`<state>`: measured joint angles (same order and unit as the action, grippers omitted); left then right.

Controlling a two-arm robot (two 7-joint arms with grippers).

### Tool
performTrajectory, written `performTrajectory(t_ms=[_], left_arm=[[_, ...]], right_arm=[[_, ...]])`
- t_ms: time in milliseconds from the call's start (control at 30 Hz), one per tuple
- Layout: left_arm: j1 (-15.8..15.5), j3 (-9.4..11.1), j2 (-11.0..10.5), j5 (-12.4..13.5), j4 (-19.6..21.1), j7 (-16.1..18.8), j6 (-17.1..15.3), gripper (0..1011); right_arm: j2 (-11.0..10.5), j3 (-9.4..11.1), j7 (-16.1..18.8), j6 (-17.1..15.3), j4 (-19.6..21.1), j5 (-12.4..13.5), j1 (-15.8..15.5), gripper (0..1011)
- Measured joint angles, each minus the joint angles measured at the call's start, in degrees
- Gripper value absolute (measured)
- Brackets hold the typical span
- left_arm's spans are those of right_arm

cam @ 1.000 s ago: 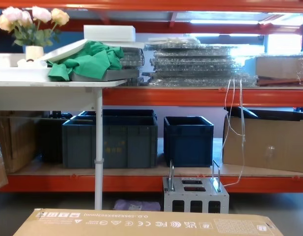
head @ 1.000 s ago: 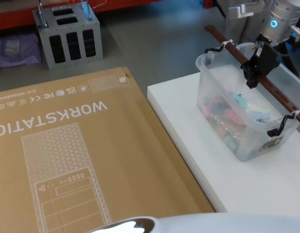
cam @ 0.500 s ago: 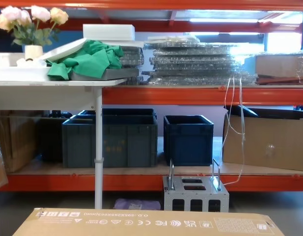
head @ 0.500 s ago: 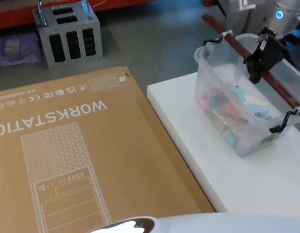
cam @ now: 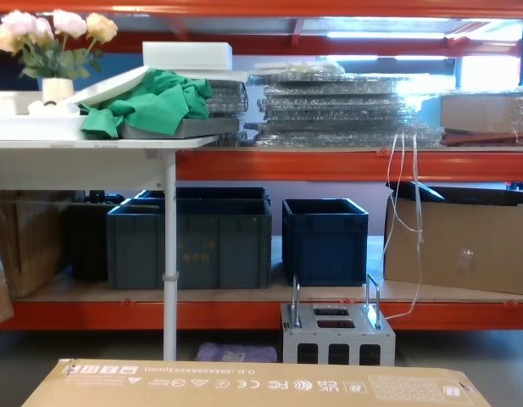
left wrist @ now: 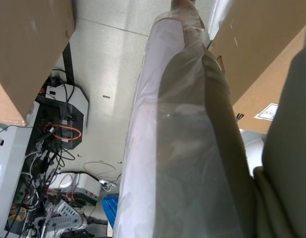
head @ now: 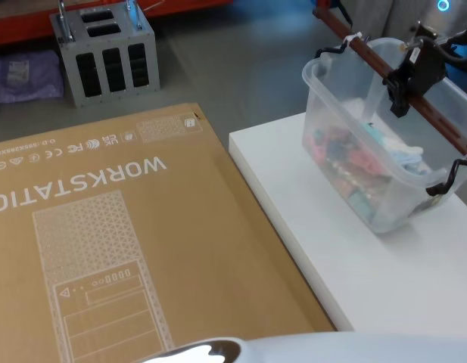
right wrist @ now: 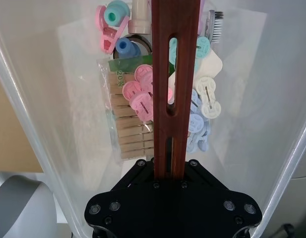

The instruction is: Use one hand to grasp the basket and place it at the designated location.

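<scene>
Upper right in the head view, the basket (head: 331,113) is glossy, translucent white plastic, its bar handle (right wrist: 188,74) a smooth red-brown that looks like varnished wood. The right gripper (head: 406,85) on the handle is matt black and studded with small screw heads. Inside lie smooth pastel plastic pegs (right wrist: 143,94) and a clear film bag of pale bare-wood clothes pegs (right wrist: 125,134). Lower right is a matt white slab (head: 354,287), centre left a matt brown cardboard box (head: 104,227) with white print, and upper left a dull grey metal box (head: 104,45).
</scene>
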<state>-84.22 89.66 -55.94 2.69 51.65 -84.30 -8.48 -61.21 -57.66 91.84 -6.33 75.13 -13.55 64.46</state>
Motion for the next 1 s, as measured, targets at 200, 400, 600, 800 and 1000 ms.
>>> performTrajectory(t_ms=[200, 400, 600, 800, 1000], left_arm=[[0.0, 0.0, 0.0, 0.0, -0.01, 0.0, 0.0, 0], [0.0, 0.0, 0.0, 0.0, 0.0, 0.0, 0.0, 0], [0.0, 0.0, 0.0, 0.0, 0.0, 0.0, 0.0, 0], [0.0, 0.0, 0.0, 0.0, 0.0, 0.0, 0.0, 0], [0.0, 0.0, 0.0, 0.0, 0.0, 0.0, 0.0, 0]], right_arm=[[-0.3, 0.11, 0.15, 1.08, 0.67, -0.29, 0.54, 0], [-0.32, 0.09, 0.25, 1.72, 1.01, -0.72, 0.71, 0], [-0.36, -0.04, 0.31, 2.49, 1.23, -1.14, 0.86, 0], [-0.34, -0.11, 0.36, 2.81, 1.41, -1.36, 0.9, 0], [-0.22, -0.19, 0.44, 3.66, 2.48, -1.48, 1.09, 0]])
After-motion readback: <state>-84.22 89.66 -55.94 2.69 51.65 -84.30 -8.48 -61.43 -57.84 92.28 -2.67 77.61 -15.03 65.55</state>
